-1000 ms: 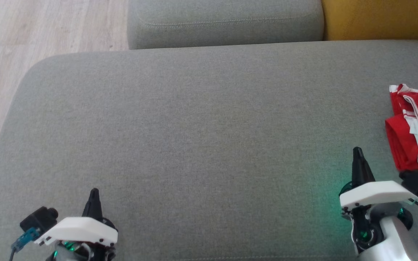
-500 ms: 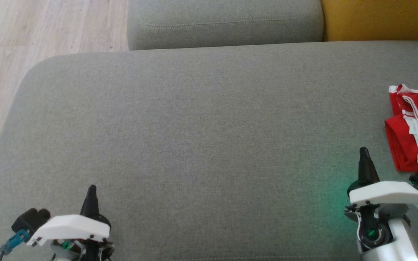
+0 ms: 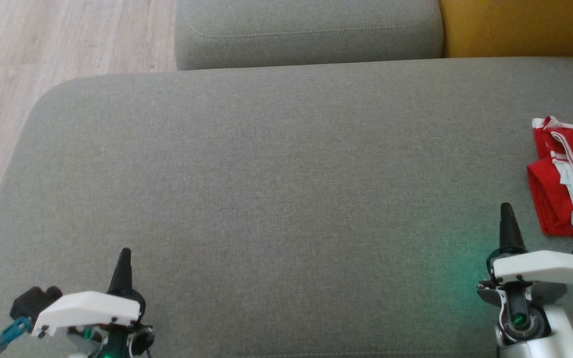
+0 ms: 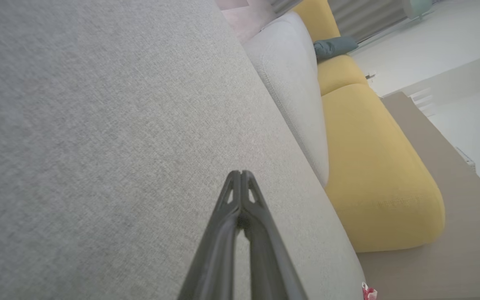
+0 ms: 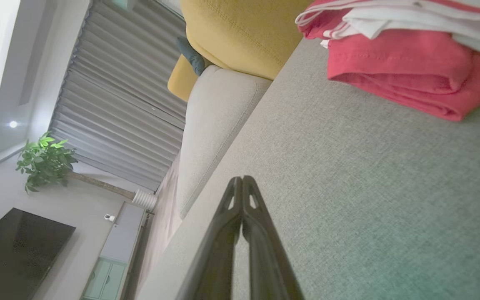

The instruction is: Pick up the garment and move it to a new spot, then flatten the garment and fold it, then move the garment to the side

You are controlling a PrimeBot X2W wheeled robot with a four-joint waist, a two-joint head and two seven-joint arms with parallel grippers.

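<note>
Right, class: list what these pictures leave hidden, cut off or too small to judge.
- Red garment, head view: cut by the right edge, so its full outline is unknown.
- Right wrist view: the top and right edges crop it, and its far side is hidden behind the near fold.
- Red scrap, left wrist view: too small to identify, cropped by the bottom edge.

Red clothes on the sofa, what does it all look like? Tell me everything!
The garment is red, soft-looking cloth with white stripes and a pale inner layer. It lies folded in a thick stack, flat on the grey seat cushion at the robot's right, partly cut off by the head view's edge. The right gripper, jaws shut, sits beside it without holding it.
</note>
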